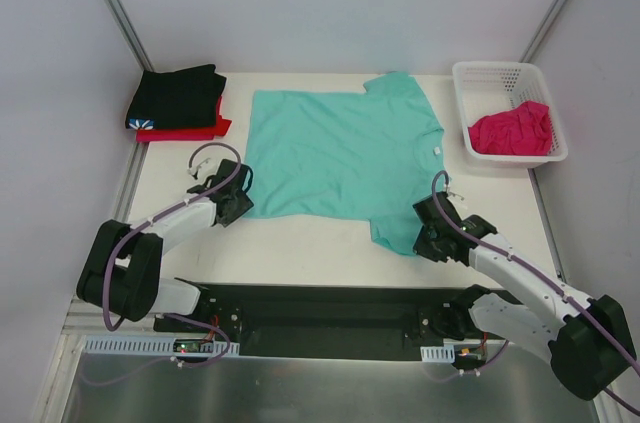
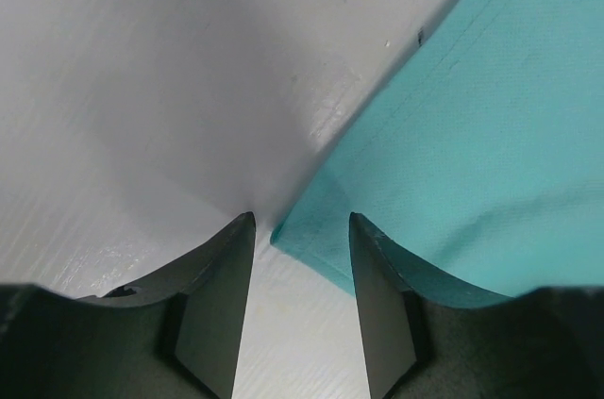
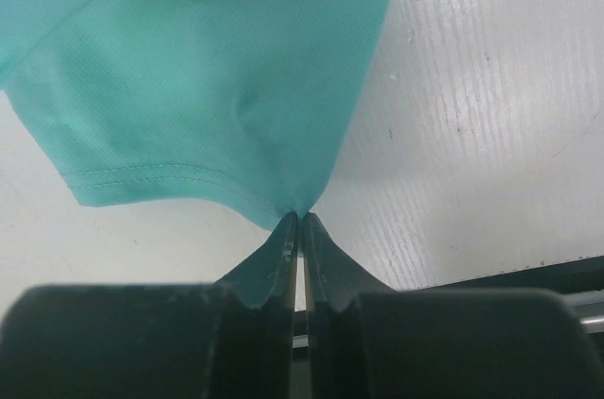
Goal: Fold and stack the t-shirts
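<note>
Both arms reach forward, low over the white tabletop (image 1: 300,253). The left pincer (image 2: 300,220) stands released, jaws either side of a hem corner of the teal-green cloth t-shirt (image 1: 340,153) spread flat mid-table. The right pincer (image 3: 299,218) is clenched on its near sleeve edge. A folded black t-shirt (image 1: 178,95) tops a red t-shirt (image 1: 190,131) far left; a magenta-pink t-shirt (image 1: 512,130) lies crumpled in the white plastic lattice basket (image 1: 480,78) far right.

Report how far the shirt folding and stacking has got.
Done: the black shirt lies folded on the red shirt at the far left. In hand: the teal shirt lies spread flat, the right gripper pinching its near sleeve, the left gripper open astride its hem corner. Left: folding the teal one, then the pink shirt crumpled in the basket.
</note>
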You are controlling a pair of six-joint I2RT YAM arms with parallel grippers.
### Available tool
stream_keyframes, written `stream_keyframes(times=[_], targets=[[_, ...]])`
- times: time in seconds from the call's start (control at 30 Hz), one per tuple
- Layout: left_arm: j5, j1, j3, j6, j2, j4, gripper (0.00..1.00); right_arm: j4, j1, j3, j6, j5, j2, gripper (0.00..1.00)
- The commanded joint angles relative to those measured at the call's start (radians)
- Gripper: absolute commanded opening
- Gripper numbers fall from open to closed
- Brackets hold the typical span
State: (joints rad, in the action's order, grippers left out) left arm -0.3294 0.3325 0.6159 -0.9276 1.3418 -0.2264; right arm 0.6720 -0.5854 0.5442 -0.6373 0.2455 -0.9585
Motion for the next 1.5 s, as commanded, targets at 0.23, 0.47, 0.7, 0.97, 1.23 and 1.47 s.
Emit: stream_keyframes(times=[0.23,0.47,0.7,0.97,1.23,1.47], targets=[[0.026,-0.003,0.028,-0.017,0.031,0.022,0.24,0.029,-0.005,0.043,0.008,-0.011,0.021,0.08],[0.044,-0.003,-0.021,-0.008,-0.03,0.013,0.0,0.023,-0.005,0.042,0.004,-0.014,0.02,0.09],[0.063,-0.003,-0.024,0.042,-0.199,-0.109,0.0,0.092,-0.005,0.102,0.04,0.064,0.03,0.08],[0.049,-0.003,0.008,0.082,-0.4,-0.263,0.0,0.155,-0.001,0.18,0.076,0.153,0.029,0.08],[0.012,-0.003,0.021,0.102,-0.478,-0.343,0.0,0.19,0.059,0.214,0.128,0.205,0.047,0.08],[0.015,-0.004,0.016,0.101,-0.464,-0.344,0.0,0.172,0.167,0.273,0.218,0.196,0.023,0.08]])
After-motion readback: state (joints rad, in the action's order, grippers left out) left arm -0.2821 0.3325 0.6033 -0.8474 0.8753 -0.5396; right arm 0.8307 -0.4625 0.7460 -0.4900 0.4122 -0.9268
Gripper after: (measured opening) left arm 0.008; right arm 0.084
